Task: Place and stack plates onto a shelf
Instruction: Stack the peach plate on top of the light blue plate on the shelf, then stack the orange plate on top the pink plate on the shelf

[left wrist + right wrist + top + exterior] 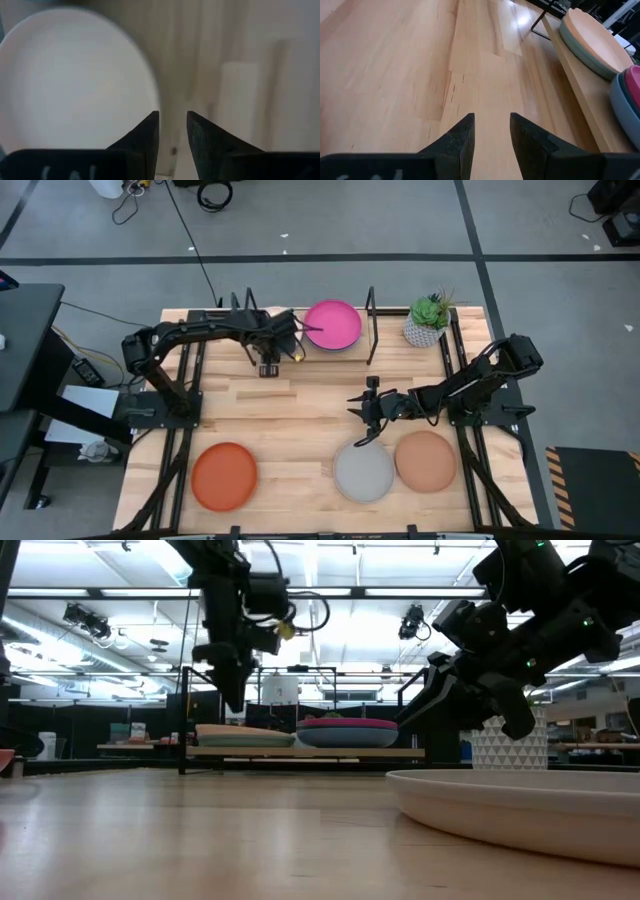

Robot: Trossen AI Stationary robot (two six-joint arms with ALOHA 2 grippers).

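Your two grippers, both empty, fingers a narrow gap apart.

Shelf [310, 350] at bench's far edge carries pink plate [333, 325]; your left gripper [290, 345] hangs above cream plate [75, 80]; right gripper [366, 432] hovers beside grey plate [364, 472].

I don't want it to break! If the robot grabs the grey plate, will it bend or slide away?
The grey plate looks stiff, so it probably won't bend. It lies flat and shallow on the smooth wooden table, so a push would likely slide it, not tip it. Its low rim gives little to grip.
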